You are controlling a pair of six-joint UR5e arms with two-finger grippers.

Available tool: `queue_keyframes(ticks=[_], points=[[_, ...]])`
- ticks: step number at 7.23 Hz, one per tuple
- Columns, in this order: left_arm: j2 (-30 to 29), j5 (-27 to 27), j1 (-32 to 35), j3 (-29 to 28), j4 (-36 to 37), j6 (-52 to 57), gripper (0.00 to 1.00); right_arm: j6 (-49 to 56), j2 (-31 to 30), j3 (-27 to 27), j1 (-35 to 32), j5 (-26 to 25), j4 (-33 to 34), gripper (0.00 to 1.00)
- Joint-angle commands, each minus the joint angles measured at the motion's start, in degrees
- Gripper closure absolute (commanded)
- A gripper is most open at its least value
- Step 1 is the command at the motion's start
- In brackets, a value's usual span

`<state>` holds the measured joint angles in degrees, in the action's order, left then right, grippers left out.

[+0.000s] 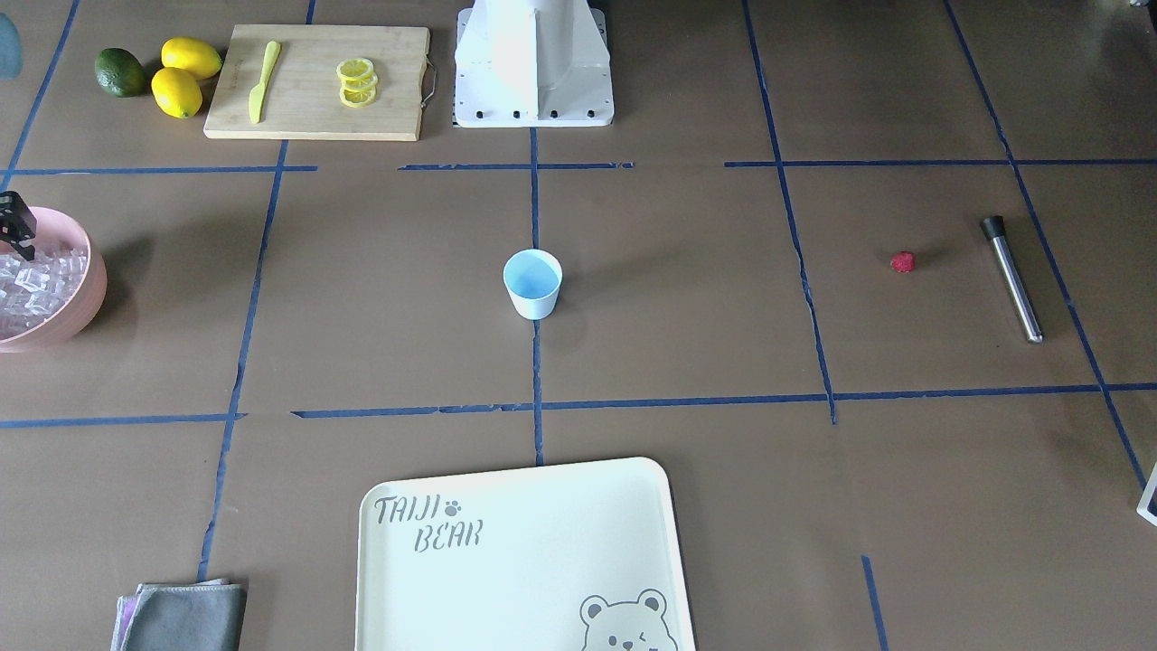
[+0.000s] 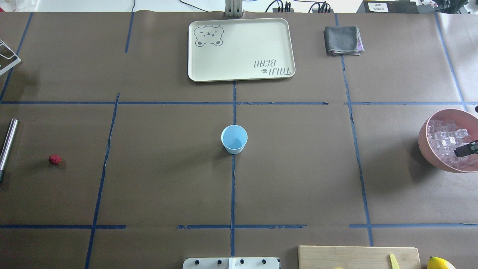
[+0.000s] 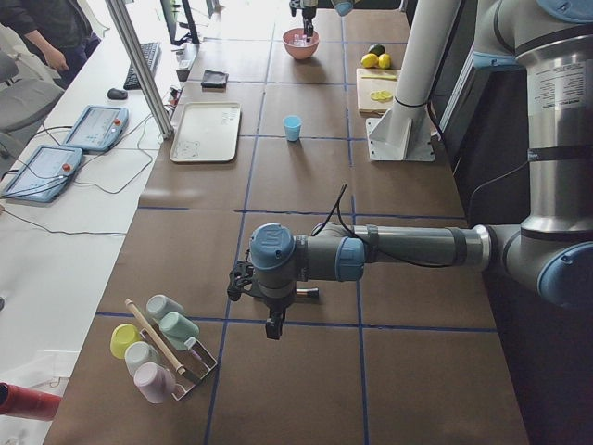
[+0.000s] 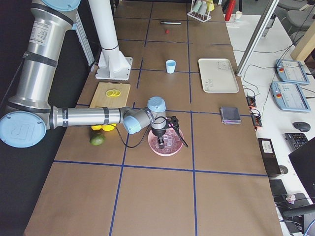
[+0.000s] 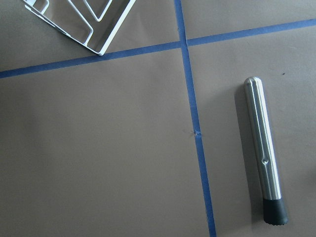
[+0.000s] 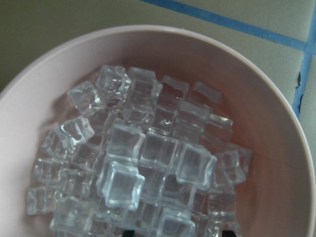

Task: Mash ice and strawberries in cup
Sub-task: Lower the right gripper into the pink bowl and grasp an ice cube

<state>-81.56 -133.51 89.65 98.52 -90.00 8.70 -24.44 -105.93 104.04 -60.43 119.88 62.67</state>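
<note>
Ice [image 6: 123,182], clear glassy cubes heaped in a pink bowl [image 6: 276,148], may squirt from the right gripper's [image 2: 461,151] parted jaws, being slick; left gripper [image 3: 274,324]: cannot tell its opening.

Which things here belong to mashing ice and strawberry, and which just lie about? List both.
Job: small light-blue plastic cup; clear glassy ice cubes in the round pink bowl; small bumpy red strawberry; probably the black-tipped steel rod, as masher.
Lying about: wooden cutting board, yellow plastic knife, lemon slices, two whole lemons, cream bear tray, grey folded cloth.
</note>
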Motion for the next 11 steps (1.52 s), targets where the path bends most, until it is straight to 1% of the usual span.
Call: queue_keyframes(ticks=[1, 2, 3, 4, 5, 7, 9, 10, 11], points=[[0.0, 0.0, 0.0, 0.0, 0.0, 0.0, 0.00, 0.0, 0.5, -0.2, 0.0, 0.0, 0.0, 0.41], [0.0, 0.0, 0.0, 0.0, 0.0, 0.0, 0.00, -0.1, 0.7, -0.2, 0.0, 0.3, 0.1, 0.50], [0.0, 0.0, 0.0, 0.0, 0.0, 0.0, 0.00, 0.0, 0.7, -0.2, 0.0, 0.3, 0.1, 0.65], [0.0, 0.0, 0.0, 0.0, 0.0, 0.0, 0.00, 0.0, 0.7, -0.2, 0.0, 0.4, 0.2, 0.86], [0.0, 0.0, 0.0, 0.0, 0.0, 0.0, 0.00, 0.1, 0.7, -0.1, 0.0, 0.4, 0.1, 0.96], [0.0, 0.0, 0.0, 0.0, 0.0, 0.0, 0.00, 0.2, 0.4, 1.2, -0.4, 0.5, 0.0, 0.99], [0.0, 0.0, 0.0, 0.0, 0.0, 0.0, 0.00, 0.3, 0.2, 6.0, -3.2, 1.4, 1.7, 1.00], [0.0, 0.0, 0.0, 0.1, 0.0, 0.0, 0.00, 0.3, 1.3, 10.1, -3.6, 2.4, 7.6, 1.00], [0.0, 0.0, 0.0, 0.1, 0.0, 0.0, 0.00, 0.1, 6.5, 12.5, -3.9, 2.5, 15.0, 1.00]])
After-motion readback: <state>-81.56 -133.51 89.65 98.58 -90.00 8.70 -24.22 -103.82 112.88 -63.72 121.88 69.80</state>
